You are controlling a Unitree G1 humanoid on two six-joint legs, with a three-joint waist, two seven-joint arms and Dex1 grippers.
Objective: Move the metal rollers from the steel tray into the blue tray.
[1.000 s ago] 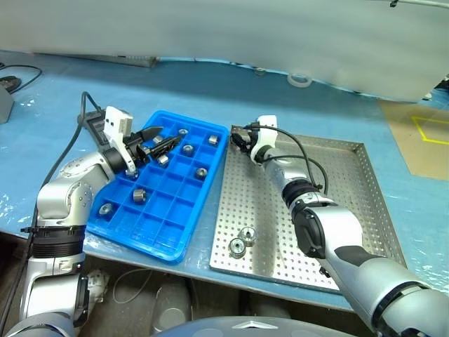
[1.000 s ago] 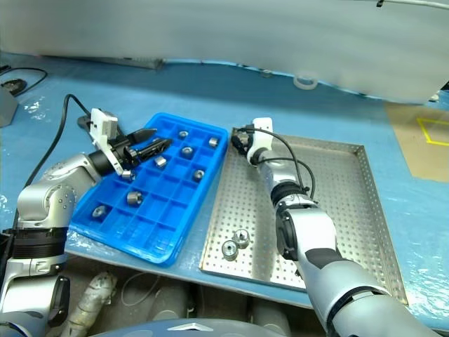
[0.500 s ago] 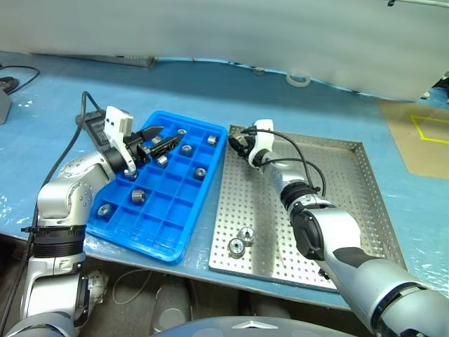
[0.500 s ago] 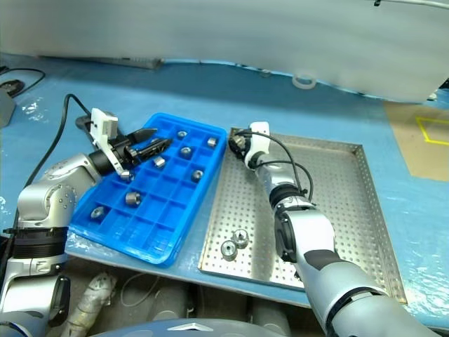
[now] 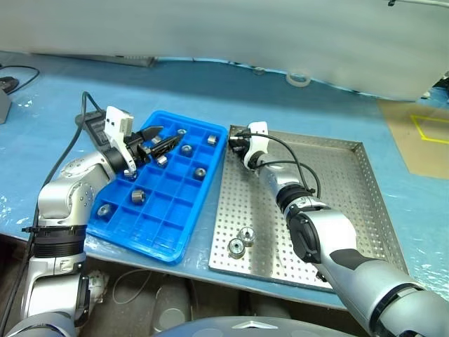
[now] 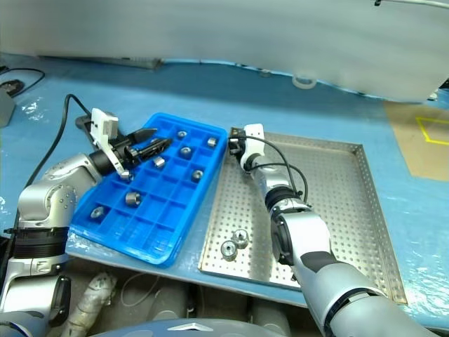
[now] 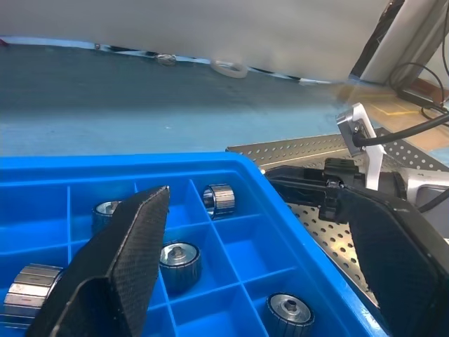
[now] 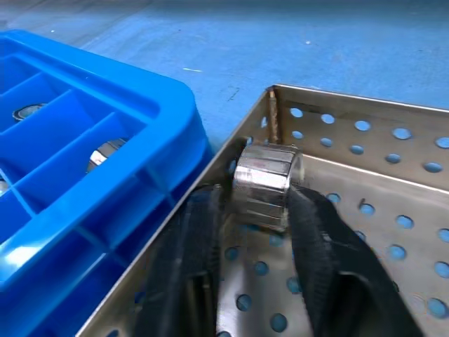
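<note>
Fingers (image 8: 316, 239) of the right gripper (image 8: 263, 210) sit on either side of a roller (image 8: 265, 184) and pinch it in the far left corner of the steel tray (image 5: 351, 203), right against the rim and just beside the blue tray (image 5: 175, 210). The roller lies on its side on the perforated floor, touching the corner wall. From the head views the right gripper (image 5: 240, 144) reaches forward and to the left across the steel tray, its black cable looping above the wrist.

Two more rollers (image 5: 240, 240) lie together near the front left edge of the steel tray, well apart from the gripper.

The left gripper (image 5: 156, 140) hangs over the far left part of the blue tray with its fingers (image 7: 119, 260) spread wide, holding nothing. Between and below them the left wrist view shows rollers (image 7: 179, 261) standing singly in separate compartments. Nine rollers in all can be counted in the blue tray from the head views, most in the far rows and two nearer the left front.

Both trays lie side by side on a blue sheet (image 5: 56, 105), the blue tray on the left and turned slightly askew. A tape roll (image 5: 299, 78) lies on the sheet beyond the steel tray.
</note>
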